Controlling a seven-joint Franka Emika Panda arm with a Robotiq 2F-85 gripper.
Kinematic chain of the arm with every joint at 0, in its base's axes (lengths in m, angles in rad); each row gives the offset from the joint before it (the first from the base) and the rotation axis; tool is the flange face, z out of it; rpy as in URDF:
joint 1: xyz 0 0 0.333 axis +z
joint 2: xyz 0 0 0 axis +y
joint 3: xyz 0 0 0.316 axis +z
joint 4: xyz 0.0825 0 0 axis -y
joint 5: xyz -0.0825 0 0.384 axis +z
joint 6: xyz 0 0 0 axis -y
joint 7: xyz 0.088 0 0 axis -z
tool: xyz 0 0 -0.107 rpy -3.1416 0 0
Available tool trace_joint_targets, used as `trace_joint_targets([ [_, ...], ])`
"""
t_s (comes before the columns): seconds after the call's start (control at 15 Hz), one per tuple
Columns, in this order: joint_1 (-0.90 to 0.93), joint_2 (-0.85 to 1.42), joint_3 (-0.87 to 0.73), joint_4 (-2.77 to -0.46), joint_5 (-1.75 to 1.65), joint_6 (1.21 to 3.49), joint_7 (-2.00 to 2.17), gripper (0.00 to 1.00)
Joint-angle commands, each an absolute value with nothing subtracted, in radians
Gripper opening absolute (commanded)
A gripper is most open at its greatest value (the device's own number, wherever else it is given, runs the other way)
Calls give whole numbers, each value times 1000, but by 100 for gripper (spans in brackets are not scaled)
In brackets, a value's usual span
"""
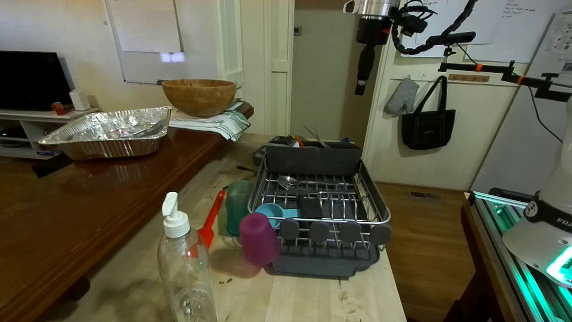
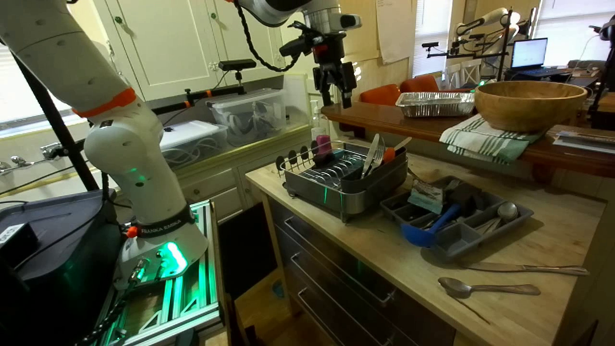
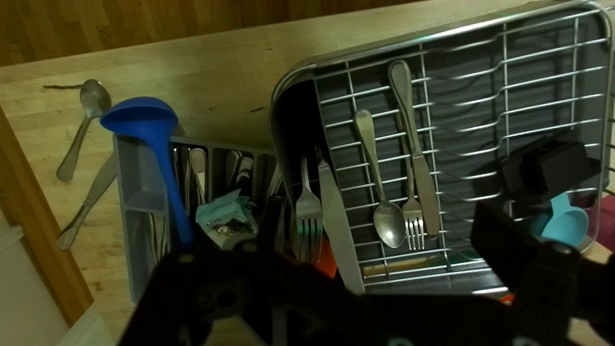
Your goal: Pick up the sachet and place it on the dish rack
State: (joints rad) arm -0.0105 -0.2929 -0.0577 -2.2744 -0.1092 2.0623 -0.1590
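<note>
One claw, jaws spread, above one dish rack

Its two black fingers stand apart. Along the drawer-side edge of the desk, the wire rack bears one metal spoon, two forks, two knives (four round discs line one end). Beside it, one crinkled teal-and-white sachet lies in one grey tray, by one smooth blue ladle. Near the desk's end edge: one loose spoon, one loose knife.

both exterior views from opposite ends of the dish rack, wrist view overhead
</note>
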Motion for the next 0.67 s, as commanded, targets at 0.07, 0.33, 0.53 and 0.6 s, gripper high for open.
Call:
trace_joint_targets([
  [0.07,-13,-139,-24,-2193,-120,2069,-63,100],
  [0.33,-31,-45,-40,-2131,-121,2052,-47,100],
  [0.53,-65,-2,-69,-2077,-202,2018,-46,100],
  [0.6,-78,13,-81,-2053,-235,2000,-25,100],
])
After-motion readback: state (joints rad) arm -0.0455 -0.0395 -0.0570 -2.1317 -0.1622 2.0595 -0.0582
